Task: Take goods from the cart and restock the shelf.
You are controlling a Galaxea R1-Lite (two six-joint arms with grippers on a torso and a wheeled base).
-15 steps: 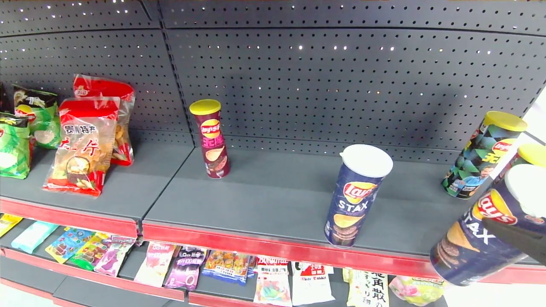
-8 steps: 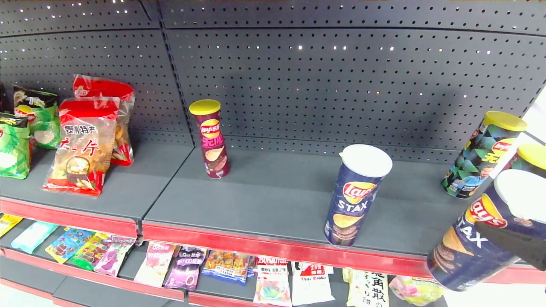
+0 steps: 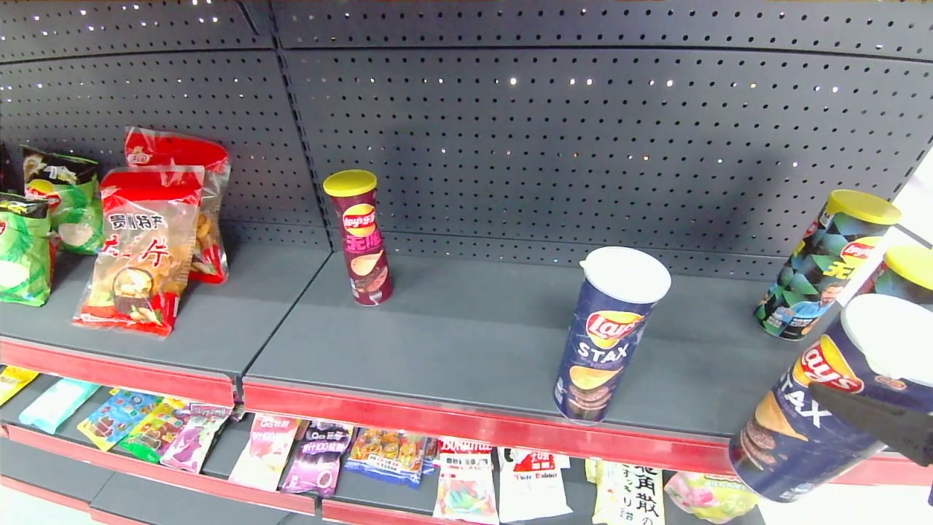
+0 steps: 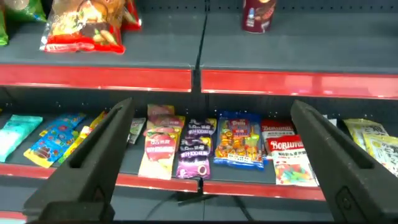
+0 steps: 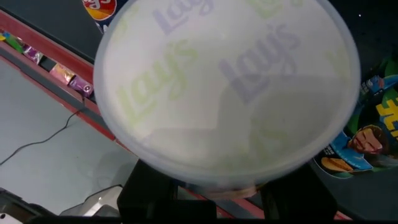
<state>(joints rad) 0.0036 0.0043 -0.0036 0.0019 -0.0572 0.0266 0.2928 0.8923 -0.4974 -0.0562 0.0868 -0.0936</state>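
Right pincer (image 3: 867,421) is clamped on a dark blue chip can (image 3: 809,415) with a white lid, at the far right of the head view. One black finger (image 3: 885,430) lies across the can's side. The can is tilted, lid end up and to the right, bottom end down in front of the red front edge of the shelf (image 3: 452,343). Can't tell if it touches the shelf. The right wrist view looks straight onto the white lid (image 5: 230,87).

Left pincer (image 4: 209,109) has its fingers wide apart and holds nothing. It is low, facing the lower shelf row of candy packs (image 4: 236,140).

On the shelf:
- A second blue can (image 3: 609,335), same kind, stands upright near the front edge, to the left of the held one and apart from it.
- A maroon can (image 3: 362,237) with a yellow lid is upright farther back, well left of the blue cans.
- A patterned black-green can (image 3: 827,266) with a yellow lid stands at the back right. Another yellow-lidded can (image 3: 907,270) is just beside it, partly hidden behind the held can.
- Red snack bags (image 3: 142,248) lean on the left shelf section, with green bags (image 3: 25,248) at the far left edge.

A grey pegboard (image 3: 583,146) backs the shelf.
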